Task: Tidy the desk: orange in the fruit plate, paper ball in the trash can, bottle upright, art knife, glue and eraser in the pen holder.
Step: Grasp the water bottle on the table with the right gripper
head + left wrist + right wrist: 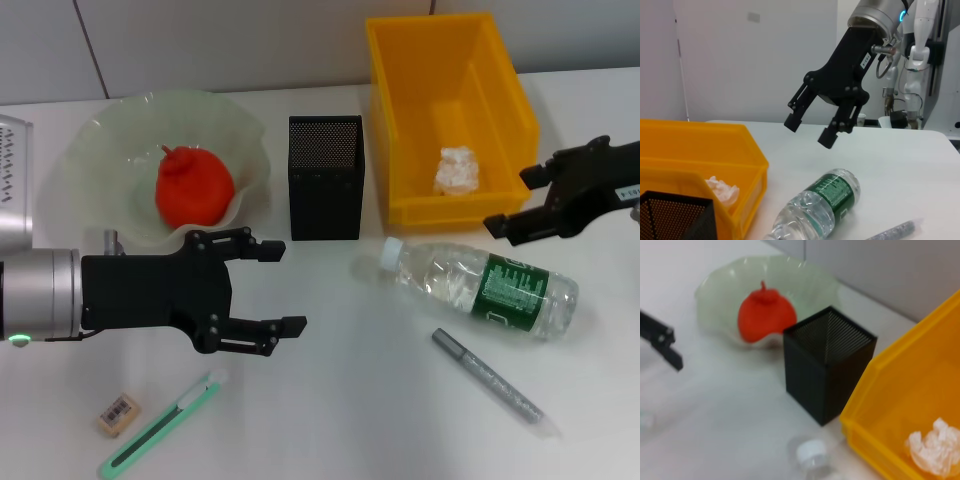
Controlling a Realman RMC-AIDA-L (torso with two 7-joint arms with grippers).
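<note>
We see the right gripper [520,205] open and empty above the lying bottle [480,285]. Left gripper [285,290], open and empty, hovers beside the fruit plate [100,150] holding the orange [193,187].

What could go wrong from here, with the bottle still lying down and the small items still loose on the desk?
1. The bottle lies on its side; being round, it may roll when the open right claw above it grips it.
2. The pen-shaped item lies close beside the bottle and could be knocked away.
3. The eraser and art knife lie flat; the open left claw may slip off such low items.
</note>
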